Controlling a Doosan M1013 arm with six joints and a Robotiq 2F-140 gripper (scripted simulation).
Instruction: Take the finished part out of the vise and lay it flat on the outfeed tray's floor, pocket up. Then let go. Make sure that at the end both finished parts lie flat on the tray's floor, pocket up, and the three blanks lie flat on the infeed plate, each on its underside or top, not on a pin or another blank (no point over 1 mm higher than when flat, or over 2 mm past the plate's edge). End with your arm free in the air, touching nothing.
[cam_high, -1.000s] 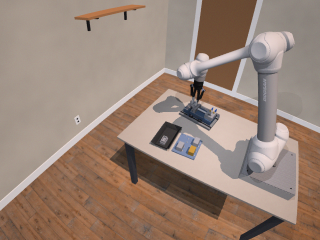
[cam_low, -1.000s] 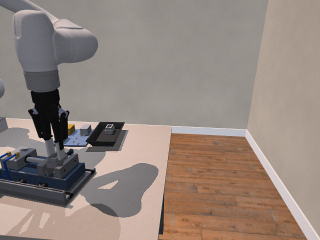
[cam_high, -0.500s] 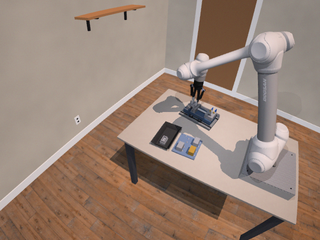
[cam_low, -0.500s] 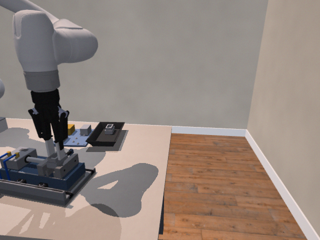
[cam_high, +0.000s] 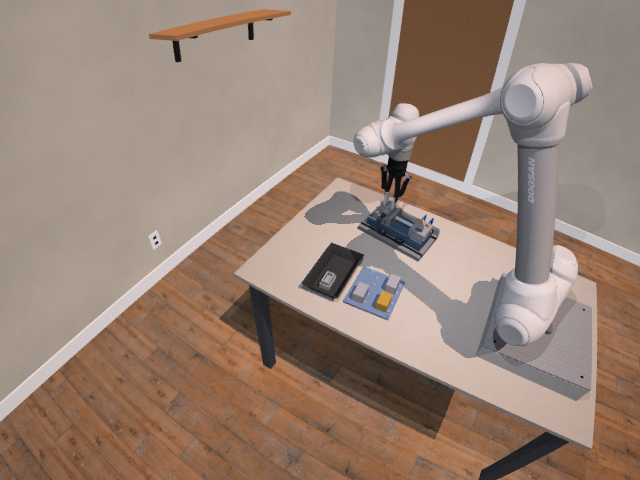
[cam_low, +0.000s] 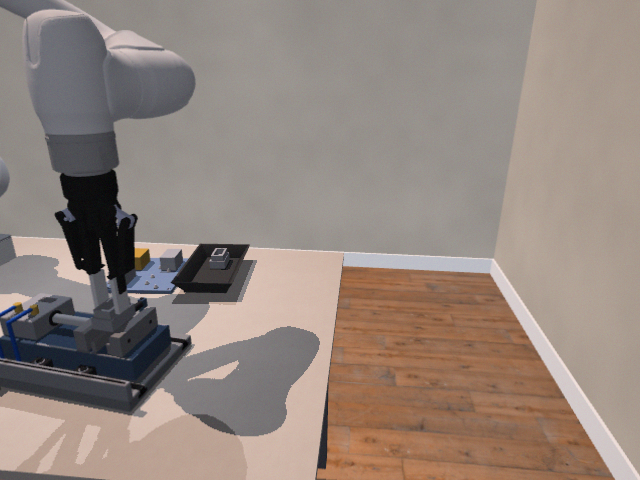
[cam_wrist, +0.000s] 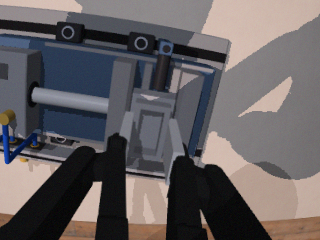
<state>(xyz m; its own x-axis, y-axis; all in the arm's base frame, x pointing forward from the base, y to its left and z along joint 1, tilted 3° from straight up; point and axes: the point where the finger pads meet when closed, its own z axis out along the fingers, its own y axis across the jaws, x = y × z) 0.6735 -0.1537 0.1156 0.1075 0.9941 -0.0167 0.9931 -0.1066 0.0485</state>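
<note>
So the gripper (cam_wrist: 148, 143) is clamped on the part (cam_wrist: 152, 127), which sits in the vise (cam_low: 131, 361). Grab looks done, I'd say; lifting it out, carrying it to the tray (cam_high: 310, 271) and releasing are all left.

In the exterior view, the vise (cam_low: 135, 356) runs off the left edge, its handle end cut away, and the arm above the gripper (cam_low: 107, 297) is cropped at the top. From the wrist camera, the black fingers cover the near sides of the finished part (cam_wrist: 152, 123). Beside the vise from the top camera, the small piece in the outfeed tray (cam_high: 350, 256) is too small to make out.
</note>
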